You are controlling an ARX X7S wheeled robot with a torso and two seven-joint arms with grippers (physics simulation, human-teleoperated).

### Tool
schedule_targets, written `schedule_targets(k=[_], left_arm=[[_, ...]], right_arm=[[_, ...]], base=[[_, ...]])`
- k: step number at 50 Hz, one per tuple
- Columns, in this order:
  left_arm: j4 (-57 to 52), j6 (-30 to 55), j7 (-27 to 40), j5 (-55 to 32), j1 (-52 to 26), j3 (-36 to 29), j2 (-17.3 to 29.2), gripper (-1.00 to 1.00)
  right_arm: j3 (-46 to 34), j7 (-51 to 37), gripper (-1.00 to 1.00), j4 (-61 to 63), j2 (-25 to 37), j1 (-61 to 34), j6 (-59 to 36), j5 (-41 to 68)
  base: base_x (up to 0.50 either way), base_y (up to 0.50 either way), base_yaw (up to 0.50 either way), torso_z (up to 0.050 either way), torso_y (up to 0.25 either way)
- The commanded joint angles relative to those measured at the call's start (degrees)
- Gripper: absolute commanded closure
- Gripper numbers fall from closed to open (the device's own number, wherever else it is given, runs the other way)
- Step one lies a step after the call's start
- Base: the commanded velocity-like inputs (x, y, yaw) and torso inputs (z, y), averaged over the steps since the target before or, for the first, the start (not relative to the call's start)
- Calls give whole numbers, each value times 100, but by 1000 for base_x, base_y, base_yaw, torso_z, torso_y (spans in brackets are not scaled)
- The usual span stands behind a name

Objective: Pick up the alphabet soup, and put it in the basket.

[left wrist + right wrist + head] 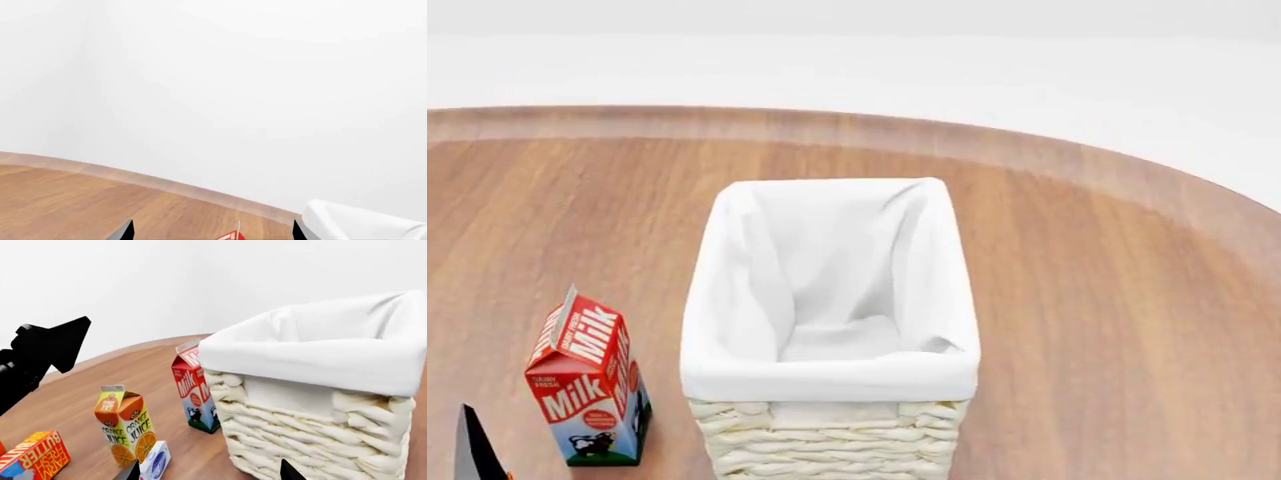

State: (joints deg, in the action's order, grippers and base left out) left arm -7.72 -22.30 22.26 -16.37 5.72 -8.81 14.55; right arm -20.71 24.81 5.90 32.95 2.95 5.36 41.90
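Observation:
The alphabet soup is not in any view. The basket (827,430), cream wicker with a white cloth lining, stands in the middle of the round wooden table and looks empty inside. It also shows in the right wrist view (313,425), and its cloth rim shows in the left wrist view (360,220). My left gripper (212,232) is open and empty, low over the table left of the basket; one of its fingertips (474,445) shows in the head view. My right gripper (208,472) is open and empty, close to the basket's near corner.
A red and white milk carton (587,390) stands just left of the basket, also seen from the right wrist (193,390). An orange juice carton (123,430), a butter box (37,457) and a small white-blue box (155,460) stand nearer me. The left arm (47,350) shows dark.

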Motion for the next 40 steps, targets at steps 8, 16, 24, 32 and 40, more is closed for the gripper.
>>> schedule_targets(k=[8, 16, 24, 32, 40], left_arm=[[-5, 2, 31, 15, -3, -57, 27, -100], [16, 5, 43, 23, -29, -80, 34, -100], [32, -6, 51, 25, -40, -99, 44, -100], [17, -23, 66, 33, -20, -116, 58, -100], [38, -34, 79, 29, -35, -127, 65, -100]], right_arm=[[-450, 457, -100, 67, 37, -182, -266, -79], [-600, 550, -100, 178, 98, -130, -216, -303], [-810, 636, -100, 214, 97, -97, -160, -630], [-952, 715, -100, 218, 83, -104, -132, -813], [-1013, 725, -100, 305, 124, -70, -117, -901]], base=[[0, 0, 0, 0, 0], [0, 0, 0, 0, 0], [0, 0, 0, 0, 0], [0, 0, 0, 0, 0], [0, 0, 0, 0, 0]])
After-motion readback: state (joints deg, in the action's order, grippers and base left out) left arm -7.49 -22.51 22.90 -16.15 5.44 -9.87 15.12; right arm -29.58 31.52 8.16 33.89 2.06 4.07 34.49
